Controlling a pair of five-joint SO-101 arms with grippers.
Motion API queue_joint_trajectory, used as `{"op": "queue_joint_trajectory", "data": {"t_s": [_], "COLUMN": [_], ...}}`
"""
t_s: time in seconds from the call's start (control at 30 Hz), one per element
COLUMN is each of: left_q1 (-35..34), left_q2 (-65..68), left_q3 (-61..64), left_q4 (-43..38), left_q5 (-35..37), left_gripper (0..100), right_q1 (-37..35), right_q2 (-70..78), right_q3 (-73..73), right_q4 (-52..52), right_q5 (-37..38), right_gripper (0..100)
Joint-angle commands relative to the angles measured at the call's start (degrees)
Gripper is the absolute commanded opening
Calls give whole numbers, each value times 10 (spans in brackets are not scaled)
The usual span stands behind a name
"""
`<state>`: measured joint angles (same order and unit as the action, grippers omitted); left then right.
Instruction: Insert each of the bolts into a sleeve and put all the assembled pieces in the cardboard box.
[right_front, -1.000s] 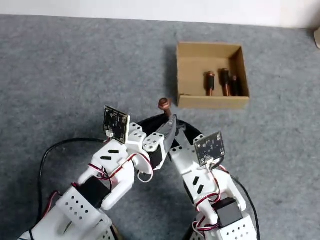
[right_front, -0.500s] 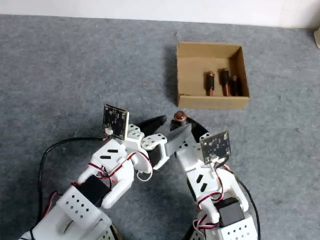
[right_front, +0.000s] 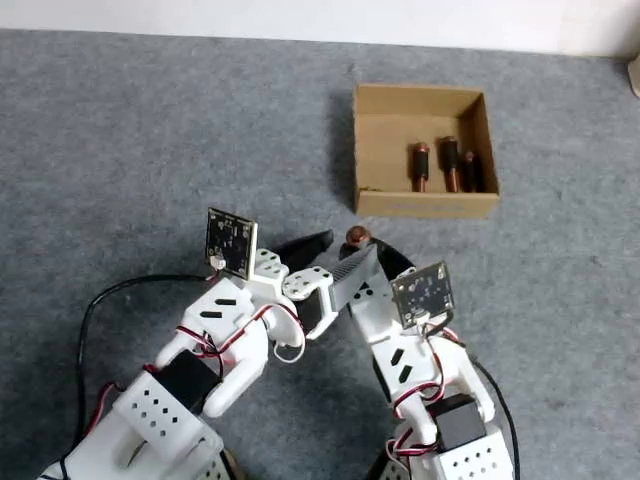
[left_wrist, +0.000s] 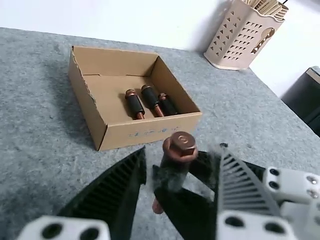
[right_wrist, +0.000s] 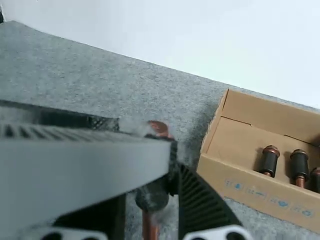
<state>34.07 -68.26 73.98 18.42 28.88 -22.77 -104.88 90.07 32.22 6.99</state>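
A copper bolt in a black sleeve stands nearly upright just below the cardboard box. My right gripper is shut on the sleeve, with the bolt head above the jaws. My left gripper is open. Its black finger and grey finger stand on either side of the piece without touching it. Three assembled pieces lie in the box.
The box sits on grey carpet close ahead of both grippers. A beige perforated holder stands far behind it, next to a dark object. A black cable loops left of the left arm.
My left gripper let go of the bolt and opened. The piece, now held by the right gripper, shifted right and a little nearer the arms.
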Motion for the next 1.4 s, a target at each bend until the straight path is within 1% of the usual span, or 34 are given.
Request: {"op": "queue_joint_trajectory", "data": {"t_s": [0.0, 0.03, 0.07, 0.13, 0.23, 0.47, 0.57, 0.67, 0.73, 0.83, 0.9, 1.03, 1.13, 1.2, 1.23, 1.3, 1.37], "left_q1": [24, 28, 30, 30, 31, 36, -18, -102, -146, -179, -196, -253, -293, -312, -318, -329, -334], "left_q2": [-7, -7, -7, -7, -7, -11, -49, -76, -66, -3, 68, 254, 393, 472, 500, 531, 536], "left_q3": [-16, -16, -17, -17, -16, -16, -12, -6, -7, -16, -41, -118, -197, -246, -269, -298, -302], "left_q4": [2, 2, 2, 2, 2, 2, 2, 2, 2, -1, -1, -2, -2, -1, 0, 2, 2], "left_q5": [0, 0, 0, 0, 0, 0, 4, 4, 4, 4, 3, 4, 4, 4, 4, 5, 5], "left_gripper": [76, 27, 0, 27, 3, 6, 6, 6, 6, 6, 6, 6, 6, 6, 6, 6, 6], "right_q1": [-15, -15, -15, -15, -15, -15, -15, -12, -12, -9, 6, 43, 67, 80, 85, 93, 105], "right_q2": [-4, -4, -4, -4, -4, -4, -4, 0, 0, 1, 1, 2, 28, 91, 136, 249, 378], "right_q3": [-5, 0, 5, 14, 31, 36, 37, 37, 37, 33, 31, -27, -58, -82, -116, -193, -293], "right_q4": [-13, -13, -15, -34, -55, -57, -57, -57, -57, -48, -16, -5, -5, -11, -19, -22, -22], "right_q5": [11, 11, 11, 11, 11, 11, 11, 11, 11, 11, 11, 40, 43, 44, 44, 44, 43], "right_gripper": [5, 5, 5, 5, 5, 5, 5, 5, 5, 5, 4, 4, 4, 4, 4, 4, 4]}}
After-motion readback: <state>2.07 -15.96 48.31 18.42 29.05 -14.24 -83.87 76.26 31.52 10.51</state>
